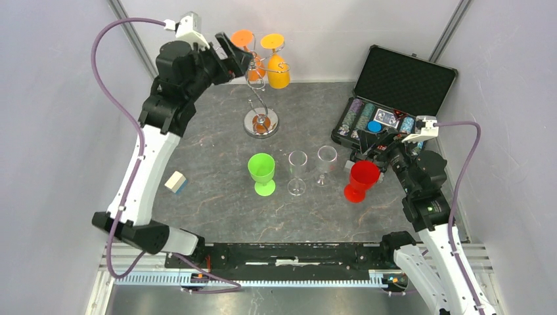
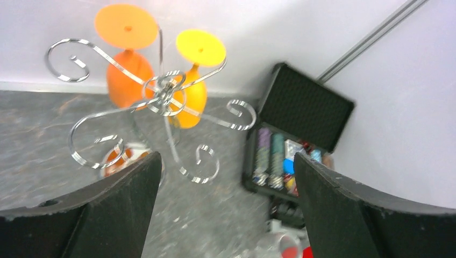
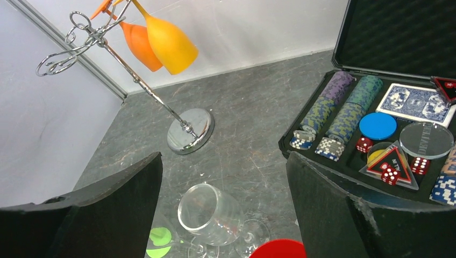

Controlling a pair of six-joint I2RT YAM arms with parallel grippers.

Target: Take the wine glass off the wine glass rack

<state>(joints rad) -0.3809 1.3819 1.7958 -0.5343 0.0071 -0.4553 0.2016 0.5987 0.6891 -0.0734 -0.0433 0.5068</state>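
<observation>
Currently rack stands far centre; orange glass and yellow glass hang inverted from it. Left gripper spread wide, empty, beside rack top; hides part of orange bowl in top view. Right gripper wide, empty; red glass cut off.

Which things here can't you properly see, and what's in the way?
- Right wrist view: red glass, only its rim shows; the bottom edge cuts it off.
- Left wrist view: base of the wine glass rack, blurred, partly behind the left gripper.
- Top view: poker case contents, too small to read.
</observation>
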